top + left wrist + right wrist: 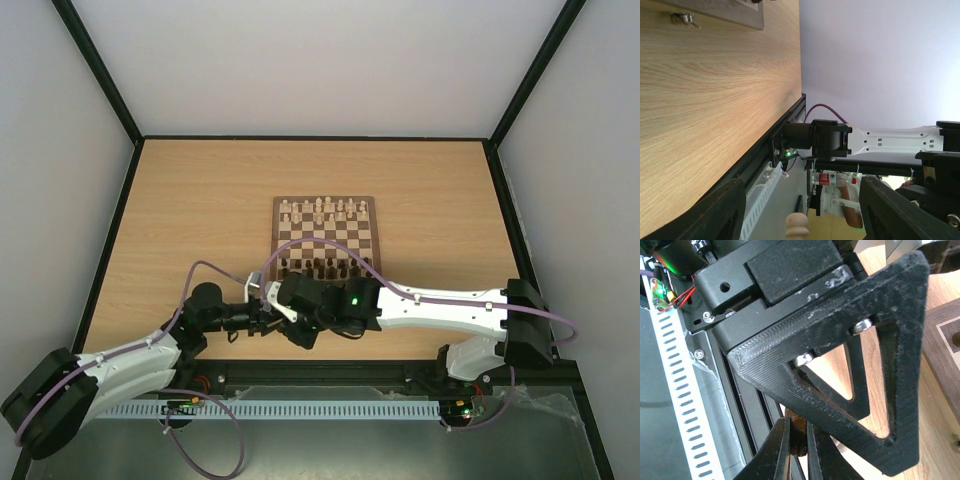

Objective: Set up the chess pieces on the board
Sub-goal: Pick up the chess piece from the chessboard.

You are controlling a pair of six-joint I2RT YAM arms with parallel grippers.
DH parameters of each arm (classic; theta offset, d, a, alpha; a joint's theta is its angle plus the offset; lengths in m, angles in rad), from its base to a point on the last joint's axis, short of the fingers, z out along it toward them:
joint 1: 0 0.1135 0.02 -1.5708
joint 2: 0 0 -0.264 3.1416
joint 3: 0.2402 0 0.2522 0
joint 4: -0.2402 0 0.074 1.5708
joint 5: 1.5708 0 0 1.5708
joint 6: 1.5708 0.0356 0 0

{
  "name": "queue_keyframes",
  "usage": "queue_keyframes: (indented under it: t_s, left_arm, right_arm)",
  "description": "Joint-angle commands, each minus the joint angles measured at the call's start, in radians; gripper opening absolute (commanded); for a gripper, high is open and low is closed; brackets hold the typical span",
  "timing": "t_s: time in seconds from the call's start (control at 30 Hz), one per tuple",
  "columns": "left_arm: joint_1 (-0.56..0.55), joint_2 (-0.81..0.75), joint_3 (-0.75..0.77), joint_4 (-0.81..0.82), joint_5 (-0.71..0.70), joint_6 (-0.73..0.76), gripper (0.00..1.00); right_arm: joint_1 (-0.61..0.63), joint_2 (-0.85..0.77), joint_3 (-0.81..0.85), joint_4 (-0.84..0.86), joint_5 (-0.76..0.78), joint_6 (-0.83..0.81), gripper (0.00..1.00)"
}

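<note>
The board [325,235] lies mid-table, with pale chess pieces [322,210] along its far rows and dark ones [318,267] on its near rows. Both grippers meet just in front of its near left corner. My right gripper [798,427] is shut on one small wooden chess piece [799,440]. In the left wrist view that pale piece's [797,226] rounded top shows between the wide-apart fingers [715,210] of my left gripper [802,200], touching neither. The left gripper's triangular finger [850,340] fills the right wrist view. From above, the two grippers [272,312] overlap and hide the piece.
A black rail and a white slotted cable duct [300,410] run along the table's near edge. The board's corner and metal clasp [684,19] show at the top of the left wrist view. The right arm's base [830,137] stands at the table's near right edge. Black-framed walls enclose the table.
</note>
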State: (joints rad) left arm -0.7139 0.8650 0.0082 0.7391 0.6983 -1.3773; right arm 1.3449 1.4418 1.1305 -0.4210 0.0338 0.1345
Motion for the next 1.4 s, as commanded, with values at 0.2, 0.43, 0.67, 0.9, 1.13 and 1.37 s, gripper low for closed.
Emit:
queue_keyframes:
  t_s: [0.2, 0.43, 0.67, 0.9, 1.13, 1.37]
  left_arm:
    - [0.002, 0.028, -0.007, 0.092, 0.043, -0.02, 0.58]
    - [-0.001, 0.056, -0.004, 0.116, 0.048, -0.027, 0.52]
    - [-0.01, 0.085, 0.001, 0.138, 0.047, -0.032, 0.51]
    - [-0.034, 0.124, 0.009, 0.166, 0.045, -0.036, 0.5]
    - [-0.057, 0.158, 0.023, 0.204, 0.047, -0.05, 0.38]
    - [-0.095, 0.202, 0.024, 0.253, 0.046, -0.067, 0.28]
  right_arm:
    - [-0.041, -0.032, -0.005, 0.079, 0.027, -0.006, 0.03]
    - [-0.06, -0.032, -0.001, 0.109, 0.021, -0.017, 0.03]
    - [-0.08, -0.034, -0.004, 0.133, 0.021, -0.029, 0.03]
    - [-0.098, -0.03, -0.004, 0.148, 0.015, -0.039, 0.03]
    - [-0.108, -0.027, -0.01, 0.158, 0.01, -0.047, 0.03]
    - [-0.118, -0.03, -0.012, 0.168, 0.01, -0.05, 0.03]
